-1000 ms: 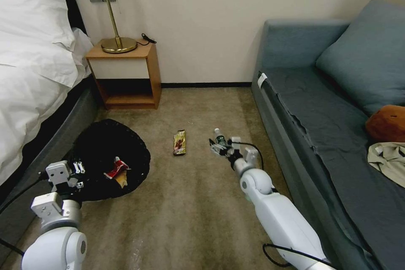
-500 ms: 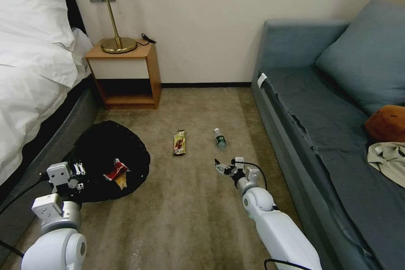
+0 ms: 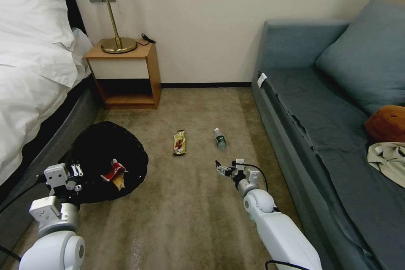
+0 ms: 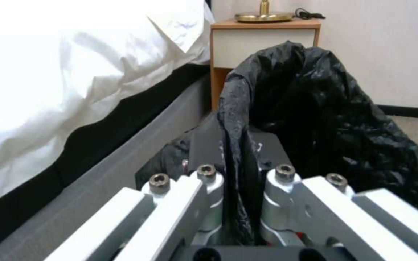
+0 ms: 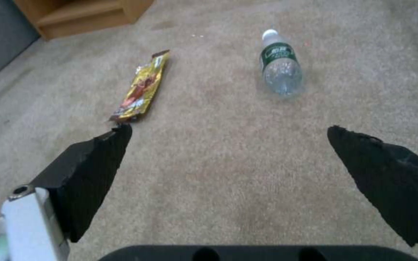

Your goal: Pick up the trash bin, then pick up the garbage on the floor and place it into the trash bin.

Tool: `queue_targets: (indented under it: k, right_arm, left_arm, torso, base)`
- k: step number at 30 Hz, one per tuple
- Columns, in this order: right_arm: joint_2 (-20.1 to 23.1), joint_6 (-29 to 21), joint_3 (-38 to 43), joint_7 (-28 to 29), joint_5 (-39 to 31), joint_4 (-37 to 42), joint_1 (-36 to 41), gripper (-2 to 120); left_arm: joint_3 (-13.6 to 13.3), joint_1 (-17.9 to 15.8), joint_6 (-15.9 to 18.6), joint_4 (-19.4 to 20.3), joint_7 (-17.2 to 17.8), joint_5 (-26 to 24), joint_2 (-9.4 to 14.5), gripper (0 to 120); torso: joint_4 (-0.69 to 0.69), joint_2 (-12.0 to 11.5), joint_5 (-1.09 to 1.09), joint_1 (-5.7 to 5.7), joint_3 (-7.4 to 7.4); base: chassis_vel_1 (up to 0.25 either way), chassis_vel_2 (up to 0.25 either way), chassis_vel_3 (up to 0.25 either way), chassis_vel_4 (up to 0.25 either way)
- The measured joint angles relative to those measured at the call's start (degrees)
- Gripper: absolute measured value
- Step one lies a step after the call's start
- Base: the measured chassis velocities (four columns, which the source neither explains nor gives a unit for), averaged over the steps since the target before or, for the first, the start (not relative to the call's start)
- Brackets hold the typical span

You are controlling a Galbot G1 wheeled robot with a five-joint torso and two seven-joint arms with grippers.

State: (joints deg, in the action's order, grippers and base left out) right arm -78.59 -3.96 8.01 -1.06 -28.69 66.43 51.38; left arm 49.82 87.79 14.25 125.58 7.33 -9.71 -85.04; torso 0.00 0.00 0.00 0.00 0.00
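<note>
With the left gripper (image 3: 76, 171) pinching the black-bagged round trash bin's (image 3: 105, 156) rim beside the bed, the spread right gripper (image 3: 222, 168) hovers short of the small clear plastic bottle (image 3: 220, 139) lying mid-carpet near the sofa; recommend straddling its body squarely.

The trash bin's (image 3: 105, 160) white body is totally hidden under the black bag (image 4: 325, 119). The left gripper's (image 4: 240, 181) fingers show on both sides of the pinched bag rim. Print on the candy wrapper (image 5: 141, 87) and the bottle (image 5: 281, 65) label is too small to read.
</note>
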Motion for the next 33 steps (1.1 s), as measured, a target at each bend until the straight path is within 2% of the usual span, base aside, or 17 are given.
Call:
queue_targets:
  k: [12, 33]
  right_arm:
    - [-0.5, 1.6, -0.8, -1.5, 0.8, -4.0, -1.9, 100]
    - [-0.6, 2.9, -0.6, -1.8, 1.1, -6.0, -2.3, 100]
  left_arm:
    - [1.2, 0.1, -0.4, 0.1, 0.1, 0.4, -0.4, 5]
    - [2.1, -0.3, -0.9, -1.3, 0.1, 0.7, -0.5, 5]
  torso:
    - [0.0, 0.0, 0.0, 0.0, 0.0]
    - [0.0, 0.0, 0.0, 0.0, 0.0]
  base:
    - [0.0, 0.0, 0.0, 0.0]
    - [-0.011, 0.012, 0.013, -0.006]
